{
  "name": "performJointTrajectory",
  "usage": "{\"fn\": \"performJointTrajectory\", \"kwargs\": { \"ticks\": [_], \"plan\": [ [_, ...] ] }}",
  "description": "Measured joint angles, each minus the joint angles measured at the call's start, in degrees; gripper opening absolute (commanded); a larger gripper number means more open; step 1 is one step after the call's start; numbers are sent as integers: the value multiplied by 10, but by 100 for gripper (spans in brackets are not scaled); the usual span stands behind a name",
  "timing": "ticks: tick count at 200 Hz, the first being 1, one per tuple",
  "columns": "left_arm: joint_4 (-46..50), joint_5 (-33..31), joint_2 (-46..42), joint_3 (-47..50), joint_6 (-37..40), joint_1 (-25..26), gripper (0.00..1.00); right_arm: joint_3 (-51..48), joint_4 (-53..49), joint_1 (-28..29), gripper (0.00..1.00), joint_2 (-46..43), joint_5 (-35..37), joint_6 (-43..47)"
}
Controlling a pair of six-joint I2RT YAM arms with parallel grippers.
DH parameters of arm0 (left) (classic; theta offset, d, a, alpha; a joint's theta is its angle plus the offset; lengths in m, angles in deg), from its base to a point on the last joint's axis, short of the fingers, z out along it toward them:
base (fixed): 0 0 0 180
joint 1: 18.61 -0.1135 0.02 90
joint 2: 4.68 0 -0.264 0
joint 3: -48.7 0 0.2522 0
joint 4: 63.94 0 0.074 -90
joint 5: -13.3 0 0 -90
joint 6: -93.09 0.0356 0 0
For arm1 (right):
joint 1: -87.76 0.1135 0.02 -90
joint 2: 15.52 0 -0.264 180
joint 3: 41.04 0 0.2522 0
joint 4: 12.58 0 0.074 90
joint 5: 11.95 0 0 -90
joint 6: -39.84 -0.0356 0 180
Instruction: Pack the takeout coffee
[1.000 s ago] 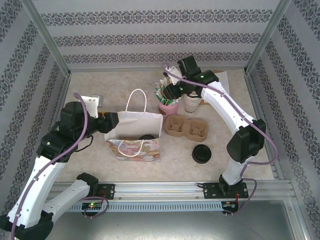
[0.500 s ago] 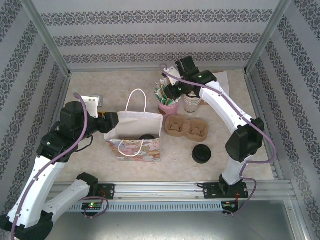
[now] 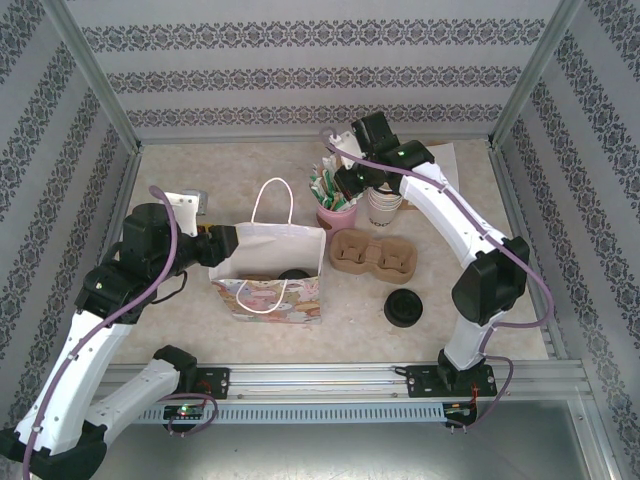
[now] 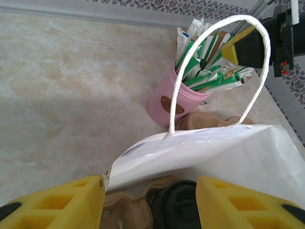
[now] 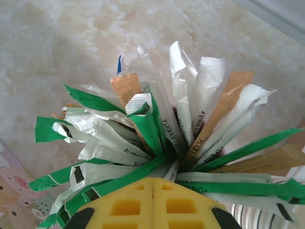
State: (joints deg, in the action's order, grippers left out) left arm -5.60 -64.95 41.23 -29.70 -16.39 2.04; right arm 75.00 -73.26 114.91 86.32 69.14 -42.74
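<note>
Takeout coffee [image 3: 293,273] located inside the paper bag [image 3: 280,245], black lid up. Right pincer [image 5: 152,200] shut pad to pad just over the sachets [image 5: 186,109] in the pink cup [image 4: 167,102]; a pinched sachet not confirmable. Left pincer [image 4: 150,191] half wide at the bag's left end. Judged step: adding a sachet to the bag. Lift straight up, slowly, without dragging neighbours or tipping the cup; hold the bag mouth steady. Small dark print on sachets, unreadable. Cartoon pattern on bag front, no words made out.
</note>
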Motion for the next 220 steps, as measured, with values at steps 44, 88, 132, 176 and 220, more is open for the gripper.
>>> {"fn": "performJointTrajectory", "kwargs": {
  "ticks": [44,88,132,176,220],
  "plan": [
    [0,0,2,0,0,0,54,0,1,0,0,-59,21,-10],
    [0,0,2,3,-4,0,54,0,10,0,0,-165,21,-28],
    [-4,0,2,5,-11,0,53,-8,22,1,0,-277,14,-53],
    [-15,0,2,13,-26,0,53,-22,62,2,0,-398,-41,-91],
    [-23,-2,2,16,-31,0,53,-42,80,31,0,-440,-130,-119]
  ]
}}
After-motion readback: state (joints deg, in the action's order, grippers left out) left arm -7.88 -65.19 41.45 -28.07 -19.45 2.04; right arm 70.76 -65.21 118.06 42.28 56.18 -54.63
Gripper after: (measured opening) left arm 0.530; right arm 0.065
